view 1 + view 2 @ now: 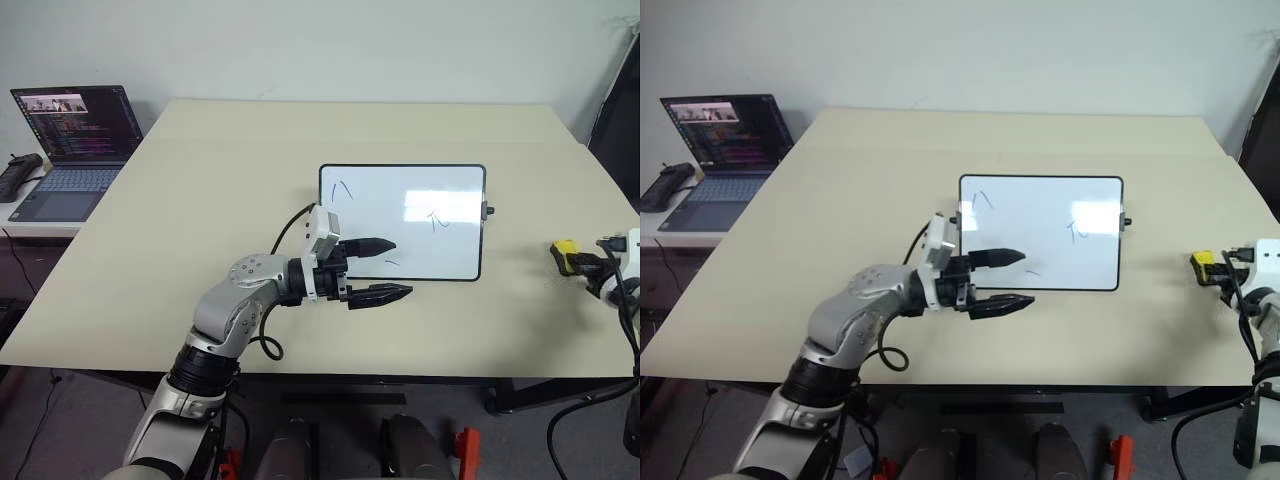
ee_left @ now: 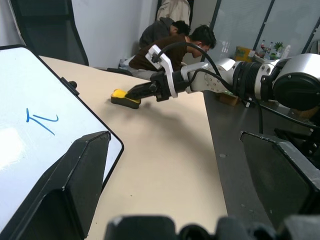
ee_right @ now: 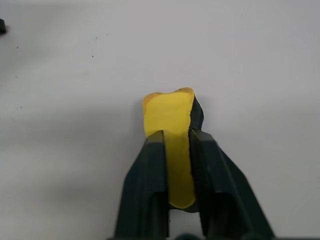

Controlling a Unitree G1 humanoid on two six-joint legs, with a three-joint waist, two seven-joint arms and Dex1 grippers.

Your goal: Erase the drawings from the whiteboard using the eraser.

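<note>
Your right gripper [image 3: 175, 150] is clamped on the yellow eraser [image 3: 169, 117] near the desk's right edge; next, lift it over to the whiteboard [image 1: 400, 222] and its blue drawings [image 1: 437, 219].

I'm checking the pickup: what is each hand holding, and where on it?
Right hand pinches the eraser across its long sides; left hand holds nothing.

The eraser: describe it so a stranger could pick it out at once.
Start at the whiteboard in the middle of the beige table, then look to the table's right edge. There the right gripper pinches the eraser, a small bright yellow block, the table's one yellow thing.
</note>
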